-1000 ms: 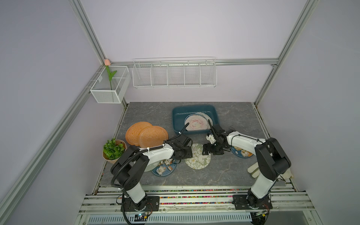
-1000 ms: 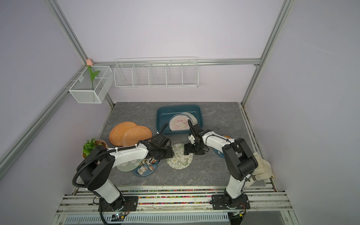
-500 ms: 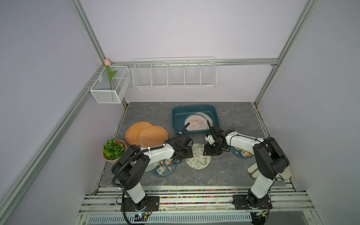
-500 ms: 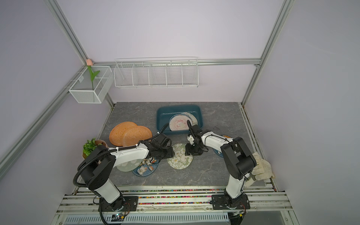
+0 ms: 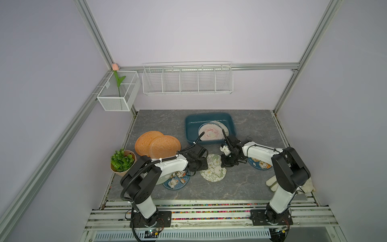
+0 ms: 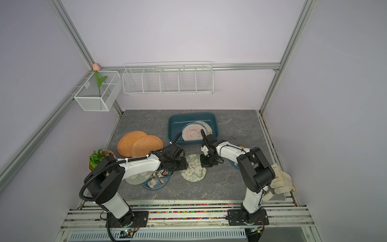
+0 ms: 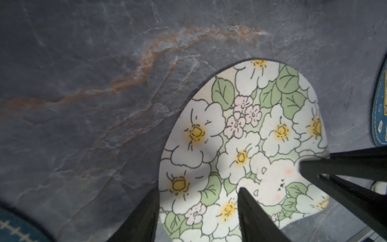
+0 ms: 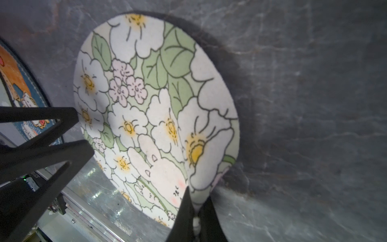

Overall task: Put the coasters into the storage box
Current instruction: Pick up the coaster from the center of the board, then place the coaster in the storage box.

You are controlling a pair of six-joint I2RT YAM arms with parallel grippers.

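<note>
Right gripper (image 8: pixel 195 218) has snapped shut, pinching the floral coaster (image 8: pixel 157 100); left gripper (image 7: pixel 196 215) half open, astride its opposite edge, holding nothing.

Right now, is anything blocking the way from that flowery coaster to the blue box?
Nothing visible does. Only bare grey table lies between the floral coaster and the storage box, whose low near wall must be cleared. Printed coasters already lie in its right part; its left part is bare.

Potted plant (image 5: pixel 122 161) at grey table (image 5: pixel 251 188) left edge; white gloves (image 6: pixel 281 182) front right; tulip (image 5: pixel 115 67) in mesh basket (image 5: pixel 117 102); wire rack (image 5: pixel 187 81) on wall.
</note>
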